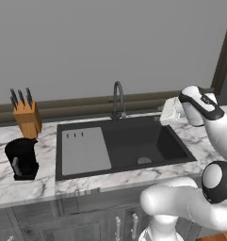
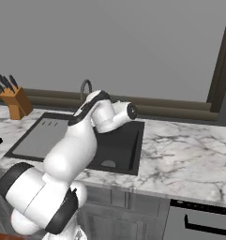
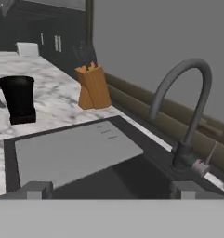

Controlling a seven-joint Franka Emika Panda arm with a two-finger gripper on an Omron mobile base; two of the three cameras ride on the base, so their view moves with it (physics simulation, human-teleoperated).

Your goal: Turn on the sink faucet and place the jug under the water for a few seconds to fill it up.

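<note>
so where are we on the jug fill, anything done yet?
Nothing done yet. No water runs from the faucet, and the sink looks dry. The jug stands on the counter in front of the knife block, left of the sink. In hand: the open, empty gripper faces the faucet across the basin. Left: turn the lever, fetch the jug, hold it under the stream.

Flat, even rendered light with no glare leaves the marble tabletop (image 1: 20,186) bright beside the sink (image 1: 129,146), whose black basin stays dim and nearly shadowless, while all three pictures are soft and low-resolution, edges fuzzy around the sink faucet (image 3: 187,107), without visible edge distortion.
</note>
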